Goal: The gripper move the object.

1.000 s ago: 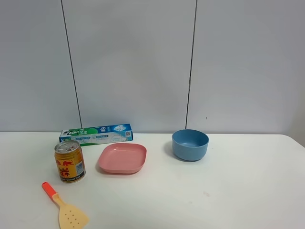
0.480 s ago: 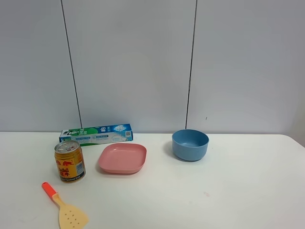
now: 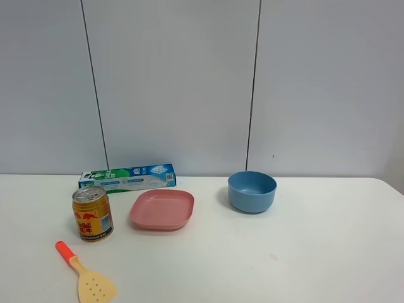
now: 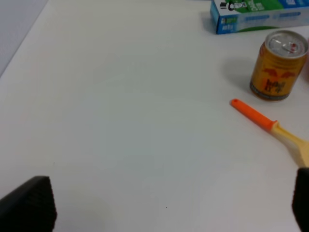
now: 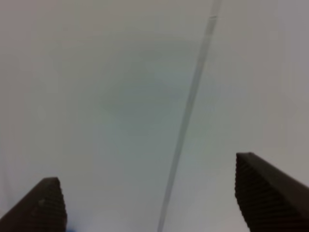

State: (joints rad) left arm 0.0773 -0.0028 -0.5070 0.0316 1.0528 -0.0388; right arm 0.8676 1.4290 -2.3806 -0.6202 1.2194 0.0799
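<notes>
**Can** (image 3: 92, 213): gold, with red bulls on the side, a blue patch and a silver pull-tab top. Upright on the table (image 3: 315, 252), toward its left side in the high view. Untouched, clear of both grippers.

**Plate** (image 3: 162, 209): pink, square with rounded corners. Just right of the can, with a narrow gap between them, not touching.

**Bowl** (image 3: 252, 190): blue, upright. Right of the plate and apart from it, a little nearer the wall (image 3: 177, 82).

**Box** (image 3: 127, 177): long, printed in blue, green and white. Lying flat along the foot of the wall, behind the can and the left half of the plate. Near both; contact with either not clear.

**Spatula** (image 3: 85, 273): orange handle, tan perforated blade. Flat on the table in front of the can, with the handle end pointing back and left, clear of the can. Blade at the bottom edge of the high view.

**Left gripper** (image 4: 164, 208): black jaws spread wide, seen only at two corners of the wrist view. Nothing held, only bare table between them. Over the left part of the table, well apart from the can (image 4: 279, 65). Spatula (image 4: 268, 124) and box (image 4: 260, 14) also ahead of it.

**Right gripper** (image 5: 154, 200): black ribbed jaws partly open, nothing held. Facing a pale wall, with a dark seam (image 5: 188, 116) running through the gap between them. View somewhat blurred.
</notes>
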